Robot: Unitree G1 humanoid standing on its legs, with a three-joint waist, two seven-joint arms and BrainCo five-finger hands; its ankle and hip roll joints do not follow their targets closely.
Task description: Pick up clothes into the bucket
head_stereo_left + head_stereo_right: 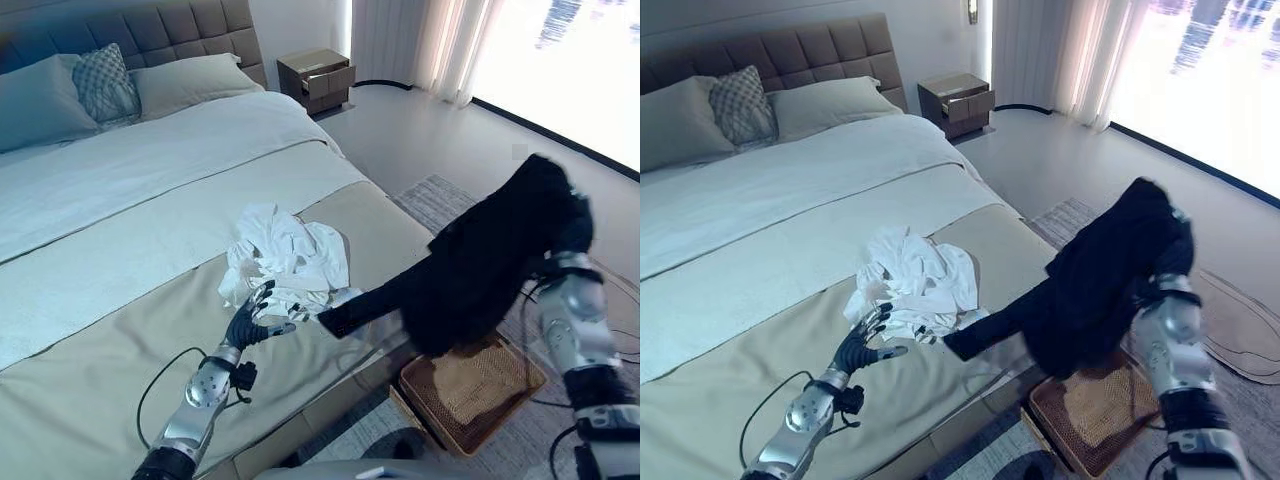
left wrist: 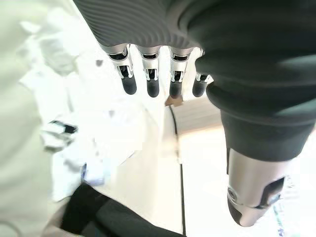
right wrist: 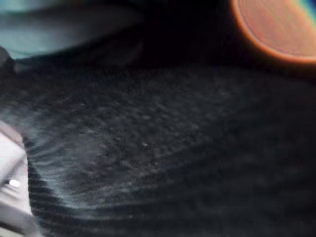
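A crumpled white garment point(image 1: 285, 260) lies on the beige bed cover near the bed's foot edge. My left hand point(image 1: 250, 322) is held open above the cover just in front of it, its fingers point(image 2: 150, 84) straight and pointing at the white cloth point(image 2: 74, 123). A black garment point(image 1: 480, 270) hangs from my raised right arm point(image 1: 570, 320), draped over the hand and hiding it. One black sleeve point(image 1: 345, 318) trails onto the bed edge beside the left hand. A woven basket point(image 1: 515, 385) stands on the floor below the hanging garment.
The bed point(image 1: 120, 300) takes up the left side, with pillows point(image 1: 100, 85) at its headboard. A wooden nightstand point(image 1: 316, 78) stands at the far corner. A grey rug point(image 1: 435, 200) lies by the bed, with open floor toward the bright window.
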